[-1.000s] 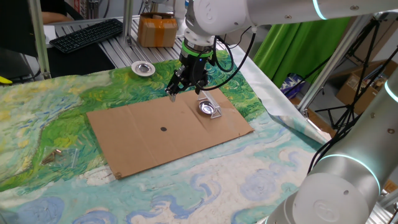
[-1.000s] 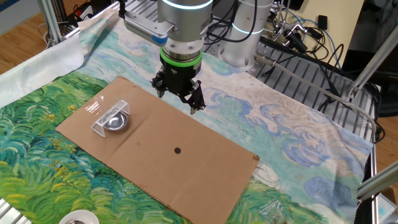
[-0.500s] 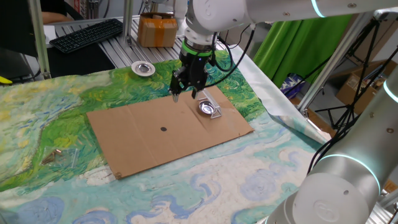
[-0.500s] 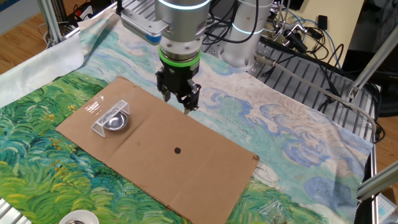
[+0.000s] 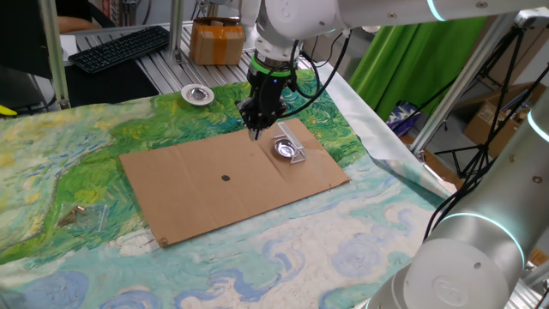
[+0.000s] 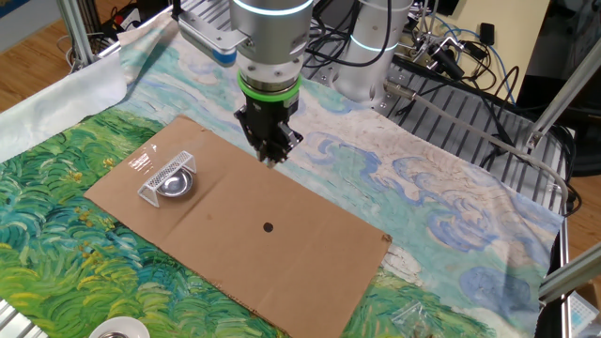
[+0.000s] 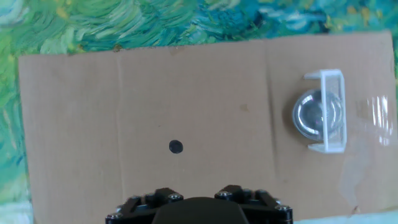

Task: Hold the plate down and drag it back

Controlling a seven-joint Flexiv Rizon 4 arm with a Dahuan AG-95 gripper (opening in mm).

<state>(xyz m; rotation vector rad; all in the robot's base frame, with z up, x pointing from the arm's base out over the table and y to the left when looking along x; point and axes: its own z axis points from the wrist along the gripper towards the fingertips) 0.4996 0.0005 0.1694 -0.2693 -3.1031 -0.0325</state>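
One pincer (image 5: 256,130), fingers pressed together and holding nothing, poised above cardboard (image 5: 230,185), well apart from plate (image 5: 284,149).

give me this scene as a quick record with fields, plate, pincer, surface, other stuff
plate: small shiny silver dish on the cardboard sheet, partly inside a clear bracket
pincer: points down above the cardboard's middle, jaws together, holding nothing, apart from the plate
surface: brown cardboard sheet with a small dark dot, lying on a painted cloth
second dish: silver, broader pale rim, on the cloth off the cardboard
background: keyboard
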